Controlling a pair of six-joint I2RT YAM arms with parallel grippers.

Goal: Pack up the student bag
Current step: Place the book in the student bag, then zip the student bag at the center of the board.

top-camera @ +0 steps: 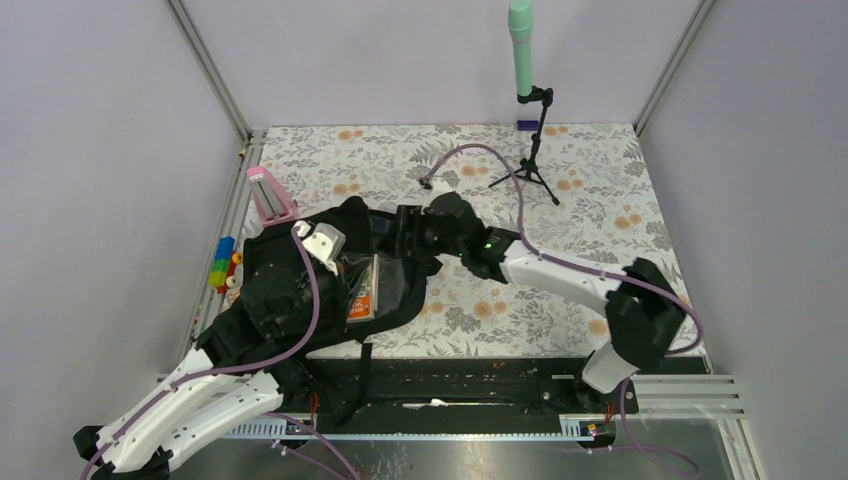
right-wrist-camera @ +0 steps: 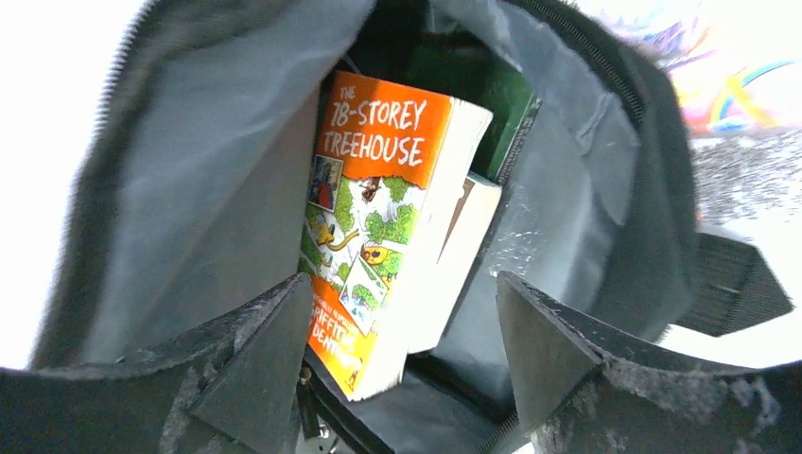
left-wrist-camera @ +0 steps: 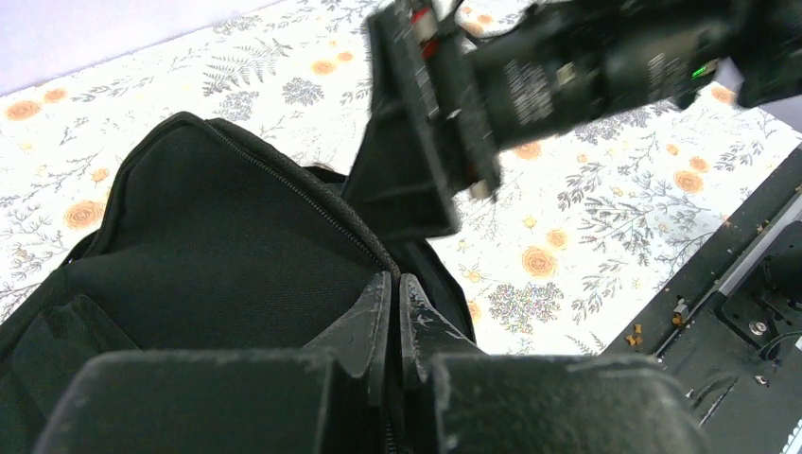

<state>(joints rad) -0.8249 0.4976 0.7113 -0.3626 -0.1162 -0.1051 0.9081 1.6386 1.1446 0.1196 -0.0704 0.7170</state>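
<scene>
The right gripper [right-wrist-camera: 402,284] is wide open with nothing between its jaws, at the mouth of the student bag [top-camera: 270,290]. An orange paperback [right-wrist-camera: 378,218] stands inside against grey lining. The black bag lies on the near left of the floral table [top-camera: 560,200], its zip edge pinched in the closed left gripper [left-wrist-camera: 392,303].

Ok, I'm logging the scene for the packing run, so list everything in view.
tablecloth: one, floral, under everything
student bag: one, black, left of centre, mouth open
orange book: one, orange cover, inside the bag
other books: count unclear, pale and dark green, behind the orange one
pink stand: one, pink, beyond the bag
small toys: several, blue, green, yellow, red, tablecloth's left edge
cylinder on tripod: one, mint green on black, far side
left claw: shut on the bag's rim
right claw: open, at the bag's mouth
</scene>
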